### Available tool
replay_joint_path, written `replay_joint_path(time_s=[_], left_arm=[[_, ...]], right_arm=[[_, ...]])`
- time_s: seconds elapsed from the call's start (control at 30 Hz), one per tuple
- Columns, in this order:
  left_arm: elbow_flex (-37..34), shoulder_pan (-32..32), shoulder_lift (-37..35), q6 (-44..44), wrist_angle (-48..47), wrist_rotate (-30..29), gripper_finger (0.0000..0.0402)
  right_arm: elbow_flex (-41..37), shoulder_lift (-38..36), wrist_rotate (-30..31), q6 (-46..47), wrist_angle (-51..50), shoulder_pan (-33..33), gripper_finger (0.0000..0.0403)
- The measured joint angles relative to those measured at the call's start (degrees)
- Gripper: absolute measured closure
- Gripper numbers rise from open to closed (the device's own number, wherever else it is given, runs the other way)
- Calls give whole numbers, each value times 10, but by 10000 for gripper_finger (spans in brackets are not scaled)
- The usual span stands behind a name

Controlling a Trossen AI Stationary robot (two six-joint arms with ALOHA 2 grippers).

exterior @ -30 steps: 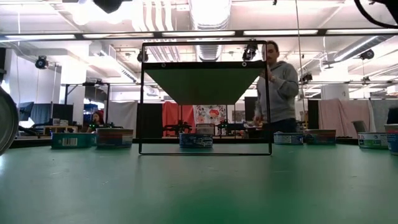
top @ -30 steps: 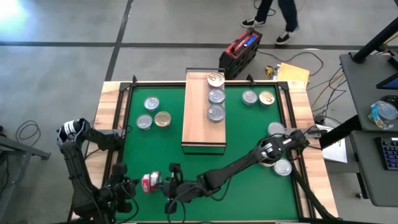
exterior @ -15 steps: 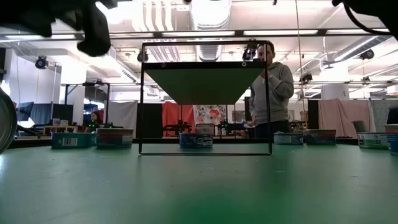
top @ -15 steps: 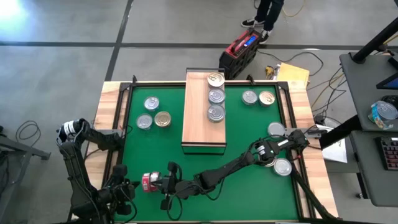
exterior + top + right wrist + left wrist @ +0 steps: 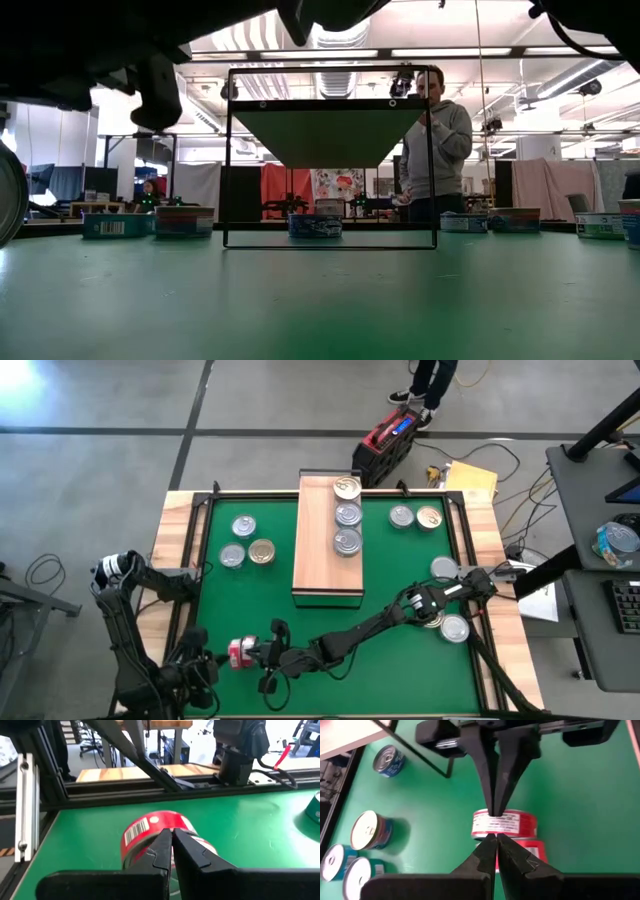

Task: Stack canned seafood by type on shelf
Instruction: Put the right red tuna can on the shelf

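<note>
Change: my right gripper (image 5: 268, 654) has slid closer to the red can (image 5: 239, 653) near the tabletop's front edge, left of middle.
Right fingers: together, just beside the can.
Left gripper (image 5: 494, 822): fingers together, by the same can.
Shelf (image 5: 327, 540): three cans at its far end.
Meaning: I think this red can goes next.

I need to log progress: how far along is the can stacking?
Three tins already sit in a row on the shelf. Both the left gripper and right gripper are shut, empty, beside a red tin. The rest are still on the mat, including three at left.
</note>
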Motion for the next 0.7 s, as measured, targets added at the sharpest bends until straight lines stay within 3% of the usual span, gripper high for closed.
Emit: replay_joint_path(time_s=[0.7], left_arm=[[-2, 0, 0, -8, 18, -10, 401]], right_arm=[[-5, -3, 1, 15, -48, 2, 394]])
